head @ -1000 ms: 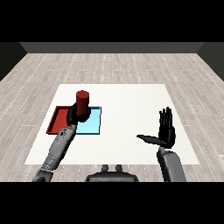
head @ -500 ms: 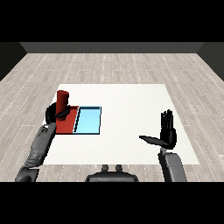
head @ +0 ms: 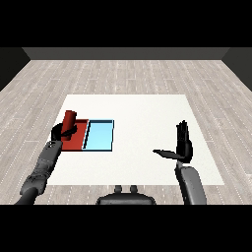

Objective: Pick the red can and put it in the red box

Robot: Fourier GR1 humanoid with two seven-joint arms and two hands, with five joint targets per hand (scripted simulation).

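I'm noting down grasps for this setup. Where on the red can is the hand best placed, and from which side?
Around the middle of its wall, from the robot's left. The red can is tilted over the red tray, a plain cylinder, so fingers can wrap its side. The left hand is curled round its lower part this way, probably the easiest approach.

Pale grey wood-plank floor (head: 147, 74) filling most of the frame; dark wall (head: 126, 53) running across the top; white table (head: 142, 138) in the centre, reaching toward the lower edge; even, flat light throughout
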